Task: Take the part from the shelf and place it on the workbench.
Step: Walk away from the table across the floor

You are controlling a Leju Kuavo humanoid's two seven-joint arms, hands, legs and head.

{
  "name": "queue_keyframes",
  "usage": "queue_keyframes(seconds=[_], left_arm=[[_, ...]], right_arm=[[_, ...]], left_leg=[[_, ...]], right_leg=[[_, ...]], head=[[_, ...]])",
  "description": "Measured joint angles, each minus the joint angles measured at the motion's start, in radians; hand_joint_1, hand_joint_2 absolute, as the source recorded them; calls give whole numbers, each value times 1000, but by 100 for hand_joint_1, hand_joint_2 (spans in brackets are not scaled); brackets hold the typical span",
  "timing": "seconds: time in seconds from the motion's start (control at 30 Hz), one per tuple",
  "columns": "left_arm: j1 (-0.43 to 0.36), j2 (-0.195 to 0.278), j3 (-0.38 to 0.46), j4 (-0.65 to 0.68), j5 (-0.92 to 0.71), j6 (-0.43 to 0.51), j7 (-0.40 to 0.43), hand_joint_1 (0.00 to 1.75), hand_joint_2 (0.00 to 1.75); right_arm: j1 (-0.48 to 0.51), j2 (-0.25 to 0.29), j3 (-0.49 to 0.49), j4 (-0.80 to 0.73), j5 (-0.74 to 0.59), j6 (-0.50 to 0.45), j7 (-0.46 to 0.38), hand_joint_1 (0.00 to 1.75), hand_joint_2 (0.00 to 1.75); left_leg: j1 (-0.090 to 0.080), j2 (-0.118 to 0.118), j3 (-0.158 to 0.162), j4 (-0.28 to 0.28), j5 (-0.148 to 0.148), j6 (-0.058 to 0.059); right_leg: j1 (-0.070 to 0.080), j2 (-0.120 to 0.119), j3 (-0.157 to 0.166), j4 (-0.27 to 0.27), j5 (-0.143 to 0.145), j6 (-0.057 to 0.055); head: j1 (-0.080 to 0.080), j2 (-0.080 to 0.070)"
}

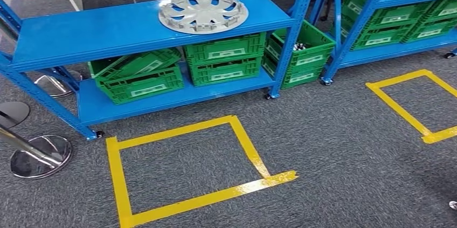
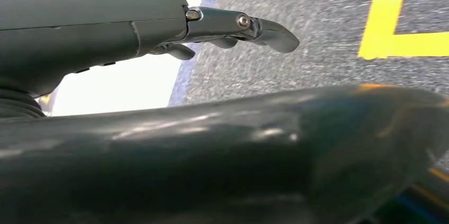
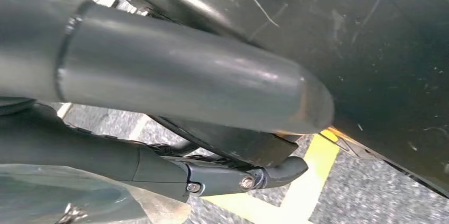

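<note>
One hubcap [image 1: 203,12] on blue shelf [image 1: 108,28], both hands [image 2: 159,28] [image 3: 201,173] empty, fingers apart

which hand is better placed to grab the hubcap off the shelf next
Right, tentatively. The hubcap lies toward the right end of the blue shelf, slightly nearer that side. Neither left hand nor right hand holds anything.

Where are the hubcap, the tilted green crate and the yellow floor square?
hubcap [image 1: 203,12], head view, its center hub.
tilted crate [image 1: 136,63], head view, its slanted top edge.
yellow square [image 1: 119,177], head view, its left tape strip.
</note>
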Motion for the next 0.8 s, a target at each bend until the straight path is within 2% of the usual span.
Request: queue_keyframes(seconds=[0.03, 0.07, 0.1, 0.13, 0.17, 0.23, 0.27, 0.33, 0.37, 0.4, 0.43, 0.47, 0.5, 0.57, 0.6, 0.63, 0.67, 0.73, 0.8], left_arm=[[0, 0, 0, 0, 0, 0, 0, 0, 0], [-1, -1, 0, 0, 0, 0, 0, 0, 0], [-2, -1, 0, 0, 0, 0, 0, 0, 0], [-3, -1, 0, 0, 0, 0, 0, 0, 0], [-3, -1, 0, 0, 1, 0, 0, 0, 0], [-2, 0, 0, 0, 1, 0, 0, 0, 0], [-1, 0, 0, 0, 1, 0, 0, 0, 0], [-2, 1, 1, 0, 2, 0, 0, 0, 0], [-3, 0, 1, 0, 2, 0, 0, 0, 0], [-4, 0, 1, 0, 2, 0, 0, 0, 0], [-3, 0, 1, 0, 2, 0, 0, 0, 0], [-3, 0, 1, 0, 2, 0, 1, 0, 0], [-3, 0, 1, 0, 2, 0, 1, 0, 0], [-1, 0, 1, 0, 3, -1, 4, 0, 0], [1, 1, 1, 0, 3, -1, 6, 0, 0], [2, 1, 1, 0, 4, -1, 10, 0, 0], [3, 2, 1, 0, 4, -1, 13, 0, 0], [5, 2, 1, 0, 6, -1, 19, 0, 0], [7, 1, 1, 0, 6, -2, 23, 0, 0]], right_arm=[[0, 0, 0, 0, 0, 0, 0, 0, 0], [0, 0, -1, 0, 1, 0, 1, 0, 0], [1, 0, -1, 0, 1, 0, 1, 0, 0], [2, 0, -2, 0, 2, 0, 1, 0, 0], [2, 0, -2, 1, 2, 0, 1, 0, 0], [1, 1, -3, 1, 2, 0, 1, 0, 0], [1, 2, -4, 1, 2, 0, 1, 0, 0], [2, 3, -5, 1, 2, 0, 2, 0, 0], [4, 3, -5, 1, 2, 0, 3, 0, 0], [5, 3, -5, 1, 2, 0, 4, 0, 0], [7, 2, -6, 1, 3, 0, 4, 0, 0], [7, 2, -6, 1, 3, -1, 4, 0, 0], [7, 2, -7, 1, 4, -3, 4, 0, 0], [7, 2, -7, 1, 3, -12, -1, 0, 0], [6, 3, -8, 1, 2, -17, -5, 0, 0], [6, 3, -8, 1, 1, -23, -9, 0, 0], [6, 4, -9, 1, -1, -27, -14, 0, 0], [6, 4, -10, 1, -4, -34, -22, 0, 0], [5, 3, -11, 0, -4, -38, -26, 0, 0]], left_leg=[[0, -15, 2, 1, -1, -1], [1, -29, 3, 1, -1, -3], [0, -42, 2, 4, -2, -7], [-1, -54, -1, 6, -2, -13], [0, -64, -6, 7, 0, -19], [2, -82, -13, 7, 4, -31], [2, -78, -15, 12, 1, -36], [1, -37, -41, 70, -35, -46], [1, -7, -68, 129, -64, -51], [2, 11, -100, 197, -94, -55], [4, 21, -127, 253, -113, -58], [5, 24, -139, 281, -114, -59], [5, 26, -134, 272, -97, -58], [4, 31, -75, 157, -30, -51], [2, 37, -42, 94, -7, -45], [-1, 42, -17, 44, 4, -39], [-4, 47, -4, 18, 3, -35], [-6, 47, 1, 3, -4, -28], [-1, 45, 6, -8, 0, -19]], right_leg=[[-2, 7, 18, -55, 42, -1], [-6, 28, 43, -121, 80, -1], [-10, 51, 68, -183, 105, -2], [-13, 71, 86, -223, 115, -4], [-13, 84, 95, -242, 114, -7], [-13, 69, 103, -249, 113, -18], [-13, 58, 106, -253, 115, -24], [-16, 30, 113, -260, 116, -38], [-13, 15, 116, -261, 114, -42], [-12, -1, 117, -262, 112, -46], [-10, -17, 118, -261, 110, -48], [-9, -30, 120, -261, 108, -49], [-8, -41, 123, -261, 106, -48], [-6, -54, 131, -261, 100, -45], [-4, -57, 132, -261, 97, -41], [-3, -61, 133, -261, 95, -37], [-2, -63, 132, -262, 94, -32], [-1, -66, 134, -265, 94, -20], [-2, -48, 127, -251, 81, -10]], head=[[0, 0], [0, 0], [0, 0], [-1, 0], [-1, 0], [-1, 0], [-2, 0], [-11, 0], [-16, 0], [-20, 0], [-19, 0], [-20, 0], [-19, 0], [-19, 0], [-19, 0], [-19, 0], [-19, 0], [-19, 0], [-17, 0]])
